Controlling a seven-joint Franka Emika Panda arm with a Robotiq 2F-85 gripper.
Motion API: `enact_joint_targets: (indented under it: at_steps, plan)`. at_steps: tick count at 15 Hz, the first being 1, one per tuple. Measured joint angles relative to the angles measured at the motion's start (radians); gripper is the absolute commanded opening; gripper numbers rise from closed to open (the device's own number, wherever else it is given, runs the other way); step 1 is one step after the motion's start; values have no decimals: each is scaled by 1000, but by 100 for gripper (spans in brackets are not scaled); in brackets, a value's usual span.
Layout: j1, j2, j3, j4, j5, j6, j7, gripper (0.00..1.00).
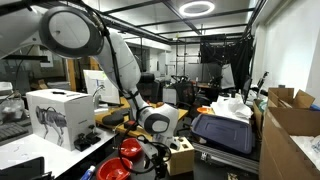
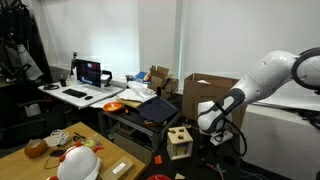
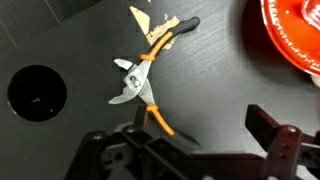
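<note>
Pliers point(image 3: 140, 85) lie just ahead of the spread jaws.

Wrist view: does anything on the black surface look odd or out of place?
The pliers lie splayed open, and a torn tan scrap sits by one handle's tip, like debris. The red bowl looks fine.

My arm point(image 1: 120, 60) comes down from a high shoulder in a long white bend, the elbow raised and the forearm slanting low. In both exterior views my wrist point(image 2: 212, 112) is folded over so that my claw point(image 3: 185, 150) points downward. In the wrist view my two dark fingers point(image 3: 275, 140) stand wide apart along the lower edge, the jaws spread open
</note>
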Motion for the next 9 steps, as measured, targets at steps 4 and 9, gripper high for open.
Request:
enact_joint_targets:
  at_steps: [4,9]
  plan:
    - [-7,52,-8,65,-58,2,-81,100]
    - [-8,148,0,175,-101,2,-188,100]
